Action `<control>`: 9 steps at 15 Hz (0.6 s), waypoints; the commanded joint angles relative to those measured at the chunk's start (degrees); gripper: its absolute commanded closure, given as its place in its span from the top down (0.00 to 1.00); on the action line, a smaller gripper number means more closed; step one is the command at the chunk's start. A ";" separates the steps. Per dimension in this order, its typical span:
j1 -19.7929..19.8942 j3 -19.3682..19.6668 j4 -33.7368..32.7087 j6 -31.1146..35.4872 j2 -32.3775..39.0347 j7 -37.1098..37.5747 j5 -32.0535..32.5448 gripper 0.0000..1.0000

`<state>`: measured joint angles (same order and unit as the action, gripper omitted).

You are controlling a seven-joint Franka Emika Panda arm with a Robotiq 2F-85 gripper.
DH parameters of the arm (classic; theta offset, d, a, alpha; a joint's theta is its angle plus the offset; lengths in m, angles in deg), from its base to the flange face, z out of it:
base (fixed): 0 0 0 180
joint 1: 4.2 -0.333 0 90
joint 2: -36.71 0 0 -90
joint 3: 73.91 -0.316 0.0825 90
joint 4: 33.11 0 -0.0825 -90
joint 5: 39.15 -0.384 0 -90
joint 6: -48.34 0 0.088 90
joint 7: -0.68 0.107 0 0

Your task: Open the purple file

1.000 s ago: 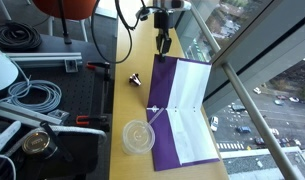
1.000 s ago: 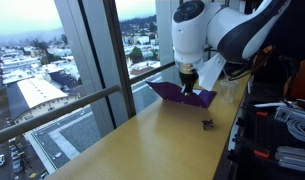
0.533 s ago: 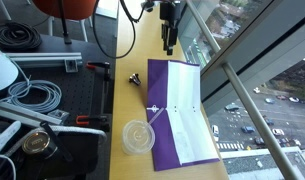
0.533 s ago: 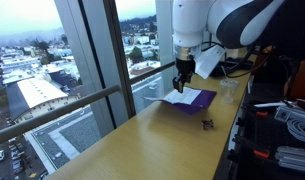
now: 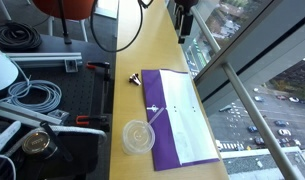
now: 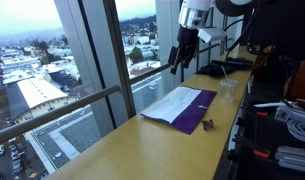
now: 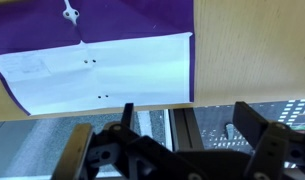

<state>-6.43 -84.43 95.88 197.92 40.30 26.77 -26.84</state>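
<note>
Well clear of purple file (image 5: 164, 140), gripper (image 6: 177, 65) agape, empty.

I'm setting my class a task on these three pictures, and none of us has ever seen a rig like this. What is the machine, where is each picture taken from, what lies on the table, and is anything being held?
The machine is a single robot arm that ends in a two-fingered gripper. A person steers it from a distance. Two of the pictures come from cameras standing apart from the robot. The third camera sits on the robot's wrist and looks down past the fingers. On the wooden table lies the purple file, spread open with white paper showing. Beside it are a round clear cup and a small dark object. The gripper hangs in the air above the table, near the window. Its fingers are apart and it holds nothing.
</note>
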 commanded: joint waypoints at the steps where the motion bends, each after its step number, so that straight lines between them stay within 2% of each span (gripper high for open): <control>1: 6.73 -5.71 -3.08 -2.02 1.82 -16.16 -15.31 1.00; 4: 11.61 -6.44 -7.14 -9.14 1.95 -29.72 -24.70 1.00; 5: 12.47 -5.14 -8.03 -12.18 1.33 -34.17 -27.48 1.00; 6: 9.13 0.35 -8.75 -15.17 0.63 -38.28 -30.11 1.00; 9: 9.24 4.68 -10.42 -22.76 -0.87 -42.71 -29.95 1.00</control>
<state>4.11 -83.92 87.08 181.76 41.13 -11.70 -55.48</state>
